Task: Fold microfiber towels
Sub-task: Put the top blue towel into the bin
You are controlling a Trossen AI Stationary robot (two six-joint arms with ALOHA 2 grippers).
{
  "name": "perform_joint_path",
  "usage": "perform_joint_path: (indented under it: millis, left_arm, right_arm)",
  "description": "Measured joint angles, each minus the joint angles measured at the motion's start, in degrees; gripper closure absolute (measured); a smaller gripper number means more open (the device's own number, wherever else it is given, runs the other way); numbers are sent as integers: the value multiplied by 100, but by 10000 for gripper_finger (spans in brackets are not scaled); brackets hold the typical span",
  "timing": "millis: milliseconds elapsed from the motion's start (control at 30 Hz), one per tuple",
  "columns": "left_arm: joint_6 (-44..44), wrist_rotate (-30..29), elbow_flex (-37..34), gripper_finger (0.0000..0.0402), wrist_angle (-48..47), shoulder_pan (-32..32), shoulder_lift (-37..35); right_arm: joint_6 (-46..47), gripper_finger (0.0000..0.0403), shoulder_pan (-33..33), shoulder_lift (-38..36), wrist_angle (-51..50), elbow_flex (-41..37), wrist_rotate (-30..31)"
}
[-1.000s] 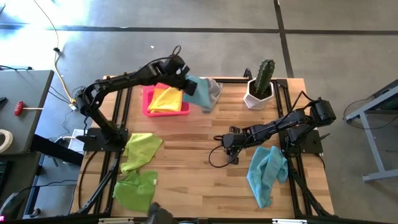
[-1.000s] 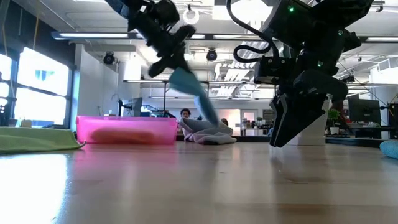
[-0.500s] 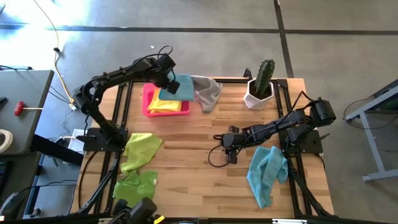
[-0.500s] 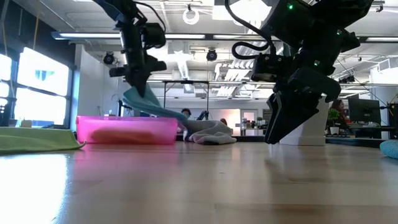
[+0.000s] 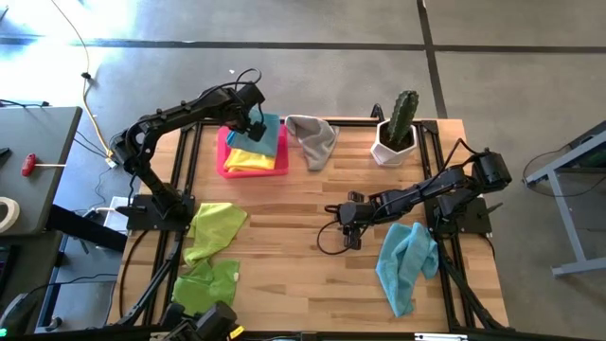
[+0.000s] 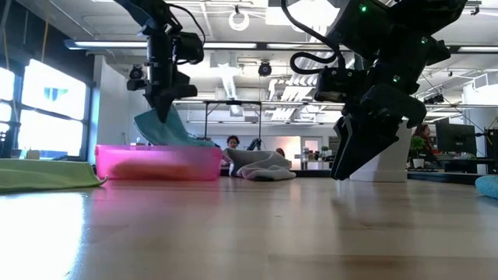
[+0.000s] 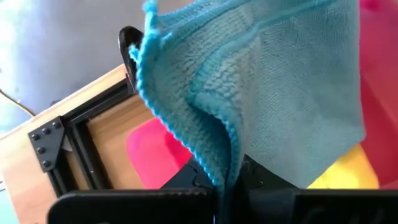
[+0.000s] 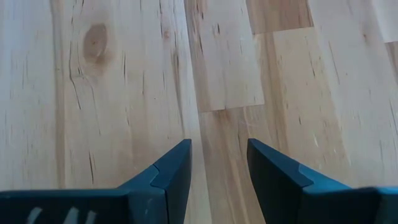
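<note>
A folded light blue towel (image 5: 267, 135) hangs from my left gripper (image 5: 248, 121), which is shut on it above the pink tray (image 5: 224, 159) at the table's far left. A yellow towel (image 5: 250, 159) lies in the tray under it. A grey towel (image 5: 313, 138) lies crumpled to the right of the tray. My right gripper (image 5: 345, 227) stands open just above bare wood near the table's middle. Another light blue towel (image 5: 405, 261) lies crumpled at the near right. Lime (image 5: 214, 227) and green (image 5: 206, 284) towels lie at the near left. My left gripper pinches the folded blue towel between its two fingers at an upper edge (image 7: 229, 169), where several layers show. The fingers come from above, pointing steeply down. The towel hangs below them (image 6: 162, 127), and its lower part sinks into the tray over the yellow towel.
A white pot with a cactus (image 5: 396, 133) stands at the far right. Black frame rails (image 5: 180, 170) run along both table sides. Bare wood (image 5: 284, 246) stretches across the middle and near part of the table.
My left gripper has swung from beside the grey towel toward the table's left, over the tray, and tipped to point steeply down, staying shut. The blue towel went with it, came clear of the grey towel and now droops into the tray.
</note>
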Motion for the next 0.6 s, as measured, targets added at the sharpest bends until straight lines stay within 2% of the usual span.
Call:
perform_joint_path:
  millis: [67,233,333,500,600]
  left_arm:
    - [-161,171,7,401,174,-7,0]
    - [-185,1280,344,401,666,-37,4]
    - [-186,1704,584,401,863,-104,4]
    - [-186,1815,876,401,937,-233,0]
    - [-86,1759,876,401,648,-269,1]
  right_arm:
    - [-2,254,0,0,-1,0,0]
    - [-1,254,0,0,1,0,2]
    - [-2,254,0,0,1,0,2]
    - [-2,254,0,0,1,0,2]
    - [-2,254,0,0,1,0,2]
